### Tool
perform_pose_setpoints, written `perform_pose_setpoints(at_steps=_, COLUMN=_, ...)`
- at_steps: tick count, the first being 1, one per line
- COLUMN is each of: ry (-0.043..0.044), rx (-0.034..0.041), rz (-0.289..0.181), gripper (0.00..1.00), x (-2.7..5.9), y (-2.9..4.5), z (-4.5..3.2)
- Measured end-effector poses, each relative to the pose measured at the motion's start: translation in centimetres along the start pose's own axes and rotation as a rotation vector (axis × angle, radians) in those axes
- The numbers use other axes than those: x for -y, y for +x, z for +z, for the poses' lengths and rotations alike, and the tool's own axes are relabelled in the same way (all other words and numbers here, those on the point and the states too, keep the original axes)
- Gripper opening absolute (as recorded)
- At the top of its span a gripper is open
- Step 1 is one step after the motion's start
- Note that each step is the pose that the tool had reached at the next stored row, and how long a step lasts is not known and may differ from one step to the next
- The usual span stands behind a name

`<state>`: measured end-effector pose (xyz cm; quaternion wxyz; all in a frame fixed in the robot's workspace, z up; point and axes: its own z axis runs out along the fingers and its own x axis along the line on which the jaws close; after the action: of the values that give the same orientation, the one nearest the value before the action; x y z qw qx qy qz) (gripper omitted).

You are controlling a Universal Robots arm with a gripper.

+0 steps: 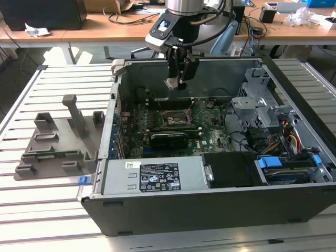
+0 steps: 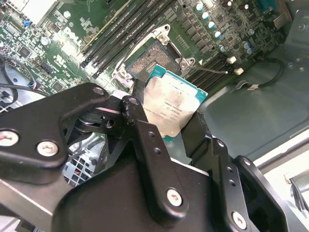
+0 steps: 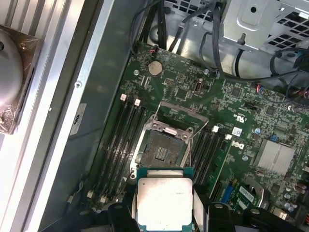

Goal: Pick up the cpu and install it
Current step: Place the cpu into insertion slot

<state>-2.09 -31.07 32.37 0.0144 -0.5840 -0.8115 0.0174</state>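
Observation:
My gripper [image 1: 175,83] is shut on the cpu [image 1: 172,83], a flat square chip with a silver top and a thin green edge, and hangs above the motherboard inside the open computer case [image 1: 157,63]. In both wrist views the cpu [image 2: 171,108] [image 3: 164,200] sits clamped by its edges between the two black fingers [image 2: 141,113] [image 3: 216,212]. The black socket [image 3: 161,147] [image 2: 149,60] [image 1: 176,118] lies a short way below the chip, with its metal frame swung up and its contact field bare.
Memory slots [image 3: 120,140] flank the socket on both sides. A drive cage [image 1: 257,105], cables [image 1: 289,139] and a power supply [image 1: 152,178] crowd the case. A grey plastic tray [image 1: 58,147] lies on the slatted table at the exterior view's left.

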Motion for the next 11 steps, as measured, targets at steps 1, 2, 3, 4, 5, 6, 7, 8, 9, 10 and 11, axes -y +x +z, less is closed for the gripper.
perform_pose_setpoints(at_steps=1, ry=-0.0001, rx=-0.0003, rz=0.006, gripper=0.55, x=0.0, y=0.0, z=0.0)
perform_pose_setpoints(at_steps=2, ry=-0.0001, rx=-0.0005, rz=0.011, gripper=0.55, x=0.0, y=0.0, z=0.0)
perform_pose_setpoints(at_steps=3, ry=-0.0001, rx=-0.0008, rz=0.018, gripper=0.55, x=0.0, y=0.0, z=0.0)
perform_pose_setpoints(at_steps=4, ry=-0.0001, rx=-0.001, rz=0.022, gripper=0.55, x=0.0, y=0.0, z=0.0)
perform_pose_setpoints(at_steps=5, ry=-0.0001, rx=-0.0011, rz=0.025, gripper=0.55, x=0.0, y=0.0, z=0.0)
perform_pose_setpoints(at_steps=6, ry=-0.0001, rx=-0.0013, rz=0.03, gripper=0.55, x=0.0, y=0.0, z=0.0)
perform_pose_setpoints(at_steps=7, ry=-0.0001, rx=-0.0016, rz=0.034, gripper=0.55, x=0.0, y=0.0, z=0.0)
perform_pose_setpoints(at_steps=8, ry=-0.0002, rx=-0.0018, rz=0.04, gripper=0.55, x=0.0, y=0.0, z=0.0)
perform_pose_setpoints(at_steps=9, ry=-0.0002, rx=-0.002, rz=0.044, gripper=0.55, x=0.0, y=0.0, z=0.0)
perform_pose_setpoints(at_steps=10, ry=-0.0001, rx=-0.0022, rz=0.049, gripper=0.55, x=0.0, y=0.0, z=0.0)
perform_pose_setpoints(at_steps=11, ry=-0.0002, rx=-0.0024, rz=0.055, gripper=0.55, x=0.0, y=0.0, z=0.0)
